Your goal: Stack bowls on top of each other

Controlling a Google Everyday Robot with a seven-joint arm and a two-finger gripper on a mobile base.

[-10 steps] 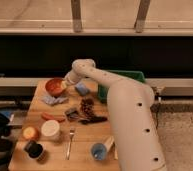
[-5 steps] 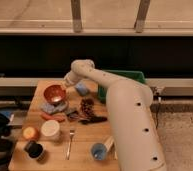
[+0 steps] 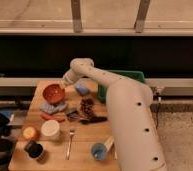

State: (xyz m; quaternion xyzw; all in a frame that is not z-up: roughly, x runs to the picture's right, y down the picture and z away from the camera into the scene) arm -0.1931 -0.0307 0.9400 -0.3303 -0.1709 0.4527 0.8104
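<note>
Gripping the red bowl (image 3: pixel 53 93) by its right rim, the closed tool (image 3: pixel 64 86) holds it tilted at the far left of the table (image 3: pixel 85 150).

Concealed and indistinct items, table scene.
The gripper (image 3: pixel 65 86) is closed on the rim of the orange bowl (image 3: pixel 53 93); its fingertips are too small to separate from the rim. Directly below the gripper, the bowl covers the far part of a bluish-purple shape (image 3: pixel 52 107), too blurred to identify. To the gripper's right, the arm (image 3: pixel 125 110) hides most of the green tray (image 3: pixel 132 76) and the right side of the table (image 3: pixel 82 150). The dark clutter (image 3: pixel 87 111) below and right of the gripper is unreadable. The arm is cut off by the bottom edge.
</note>
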